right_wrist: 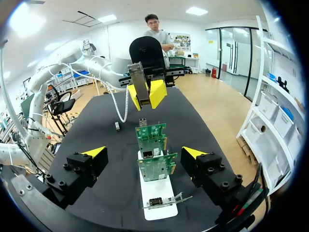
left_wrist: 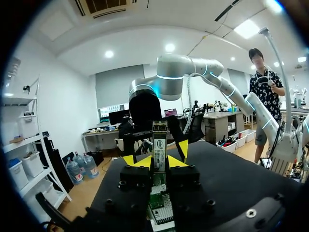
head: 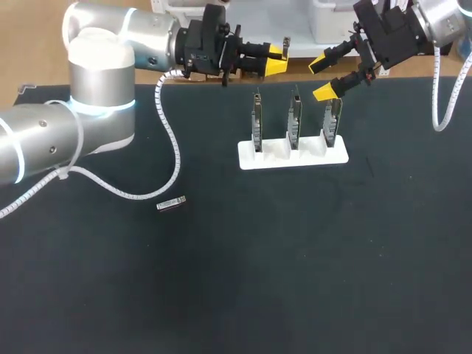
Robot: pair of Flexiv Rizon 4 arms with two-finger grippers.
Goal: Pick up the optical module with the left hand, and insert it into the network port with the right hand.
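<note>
My left gripper [head: 277, 59] hangs above the table's back edge, shut on a silver optical module [head: 285, 46] that stands up between its yellow tips. In the left wrist view the module [left_wrist: 159, 144] is clamped from both sides. My right gripper [head: 321, 78] is open just to its right, above the right end of a white stand [head: 293, 156]. The stand carries three upright circuit boards [head: 295, 118] with network ports. In the right wrist view the nearest boards [right_wrist: 156, 166] lie between and ahead of my open fingers [right_wrist: 94, 152], and the left gripper [right_wrist: 145, 94] with the module [right_wrist: 138, 82] faces me.
A second small silver module [head: 171, 204] lies flat on the black table [head: 295, 265], left of the stand; it also shows beyond the boards as a small module [right_wrist: 117, 126] in the right wrist view. The left arm's white cable [head: 171, 140] droops over the table.
</note>
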